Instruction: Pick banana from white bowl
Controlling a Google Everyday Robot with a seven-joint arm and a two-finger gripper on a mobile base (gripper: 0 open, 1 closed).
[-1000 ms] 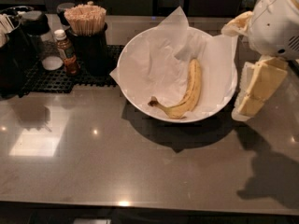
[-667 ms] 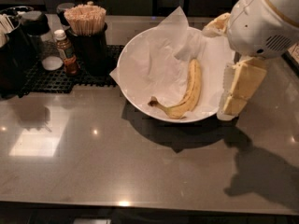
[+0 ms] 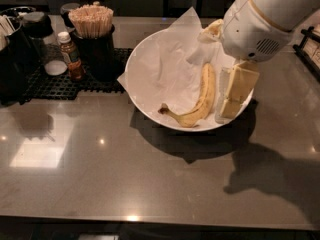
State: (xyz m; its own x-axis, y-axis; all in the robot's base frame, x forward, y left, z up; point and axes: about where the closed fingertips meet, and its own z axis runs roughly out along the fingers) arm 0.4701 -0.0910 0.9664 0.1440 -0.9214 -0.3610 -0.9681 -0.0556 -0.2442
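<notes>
Yellow, brown-speckled and curved, the banana (image 3: 202,96) lies inside the white bowl (image 3: 145,106), in its right half. It rests on the crinkled paper liner (image 3: 165,64), dark stem end pointing left and body running up toward the far rim. I see nothing else in the bowl. The liner's corners stand out over the rim at the back and left.

The gripper (image 3: 218,75) is over the bowl's right side, with its wrist housing above the far-right rim. It is spread wide and holds nothing. One pale finger (image 3: 235,91) hangs just beside the banana on its right, inside the bowl wall. The other finger (image 3: 212,30) shows near the far rim by a paper corner. I cannot tell whether the lower finger touches the fruit or the bowl.

Judgement: the wide spread suits straddling the banana, but the two fingers do not yet bracket it, so I rate the grasp as not begun.

Risks: the loose paper could be pinched along with the fruit. The bowl stands free on the grey counter (image 3: 100,174) and may slide if a finger presses its wall.

Other containers stand back left, near the bowl: a dark cup (image 3: 97,59) packed with wooden sticks (image 3: 92,21), and a small capped bottle (image 3: 70,56) on a black mesh mat (image 3: 50,86)
</notes>
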